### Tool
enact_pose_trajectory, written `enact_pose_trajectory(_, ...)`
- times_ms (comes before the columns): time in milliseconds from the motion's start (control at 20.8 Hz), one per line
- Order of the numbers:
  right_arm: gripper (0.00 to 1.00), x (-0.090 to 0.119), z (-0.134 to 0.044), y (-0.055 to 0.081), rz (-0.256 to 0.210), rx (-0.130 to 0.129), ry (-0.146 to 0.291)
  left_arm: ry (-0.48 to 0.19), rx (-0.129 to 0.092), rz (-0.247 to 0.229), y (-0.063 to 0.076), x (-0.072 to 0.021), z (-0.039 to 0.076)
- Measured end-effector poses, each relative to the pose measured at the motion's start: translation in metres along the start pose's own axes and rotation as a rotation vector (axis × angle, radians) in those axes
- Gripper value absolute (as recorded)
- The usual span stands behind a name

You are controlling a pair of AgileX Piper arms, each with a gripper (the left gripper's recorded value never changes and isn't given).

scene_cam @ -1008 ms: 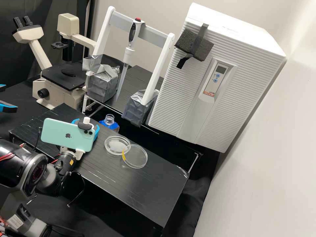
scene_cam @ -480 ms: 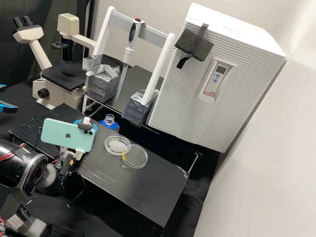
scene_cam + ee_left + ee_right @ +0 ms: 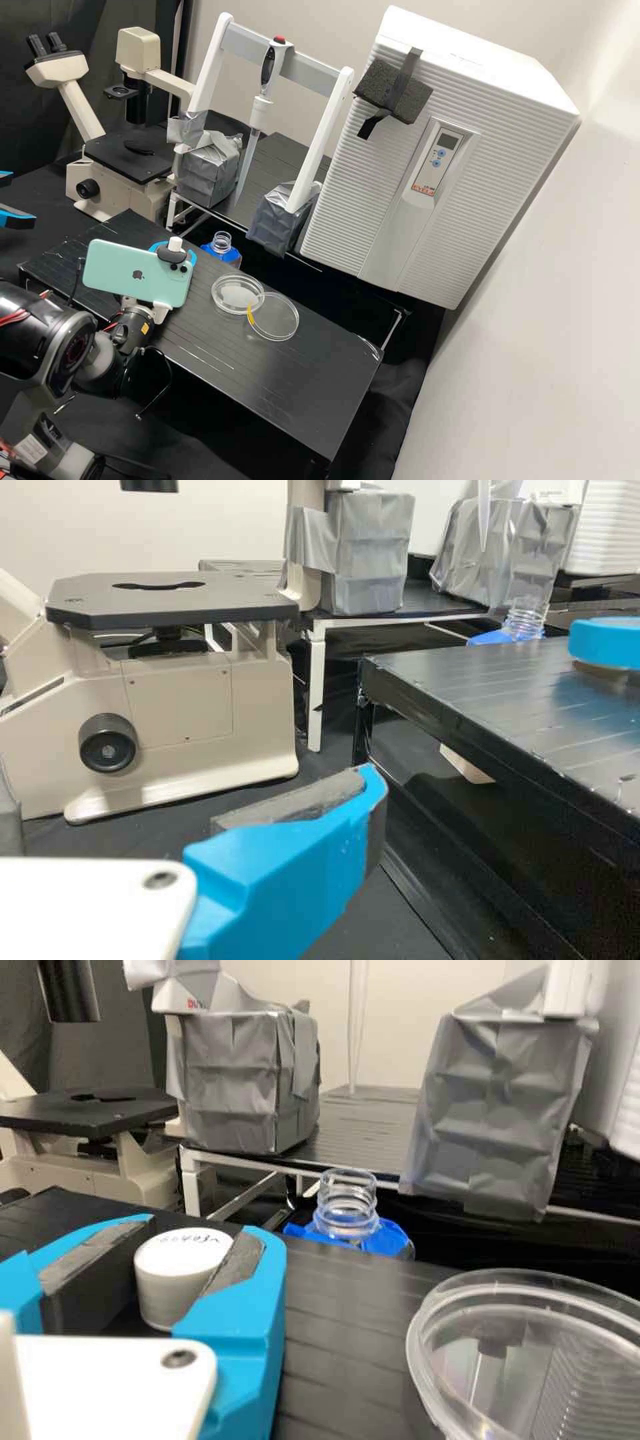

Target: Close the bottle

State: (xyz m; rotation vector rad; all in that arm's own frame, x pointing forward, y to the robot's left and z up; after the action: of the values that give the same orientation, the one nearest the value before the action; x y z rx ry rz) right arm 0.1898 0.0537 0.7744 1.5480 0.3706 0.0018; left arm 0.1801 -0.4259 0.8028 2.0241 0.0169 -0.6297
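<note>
Black laboratory bench carrying a raised black slatted platform, seen from above, with a white ribbed cabinet behind and a beige microscope far off to one side. On the platform, the right pincer is mostly hidden behind a mint-green phone mounted on its arm. Its blue fingers are closed around a small white cap. The bottle, clear with a blue body and an open neck, stands just beyond this pincer, past the platform's far edge, with its lower part hidden. Two clear petri dishes lie touching on the platform, near the right pincer's side. The left pincer is cut off at the picture's edge, with two blue fingers spread apart and nothing between them. From the left wrist, one blue finger with a grey pad shows and the other is out of frame. The microscope sits ahead of the left pincer, and the bottle's neck is far ahead past the platform. From the right wrist, the cap stands upright, gripped between two grey pads. The writing on its top is too faint to read. The bottle stands ahead of the fingertips, apart from them and uncapped, its base hidden behind the platform edge. One dish's rim is cut off.
</note>
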Motion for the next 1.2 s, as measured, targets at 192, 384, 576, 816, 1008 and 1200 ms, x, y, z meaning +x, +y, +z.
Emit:
enact_pose_trajectory(192, 0.00, 0.007, -0.011, 0.014, 0.048, -0.016, 0.045, 0.000, 0.000, 0.000, 0.000, 0.0000, 0.000)
enact_pose_trajectory(384, 0.00, 0.022, -0.019, 0.027, 0.104, -0.029, 0.072, 0.000, 0.000, 0.000, 0.000, 0.0000, 0.000)
enact_pose_trajectory(576, 0.00, 0.042, -0.018, 0.036, 0.144, -0.016, 0.052, 0.003, -0.001, 0.002, 0.000, 0.0000, 0.000)
enact_pose_trajectory(816, 0.00, 0.062, -0.015, 0.039, 0.156, -0.045, 0.033, 0.010, -0.006, 0.009, 0.001, 0.0000, -0.001)
enact_pose_trajectory(1008, 0.00, 0.075, -0.009, 0.034, 0.128, -0.059, -0.002, 0.011, -0.006, 0.010, 0.001, 0.0000, -0.001)
enact_pose_trajectory(1200, 0.00, 0.081, -0.004, 0.031, 0.116, -0.058, -0.032, 0.015, -0.005, 0.016, 0.002, 0.0004, -0.002)
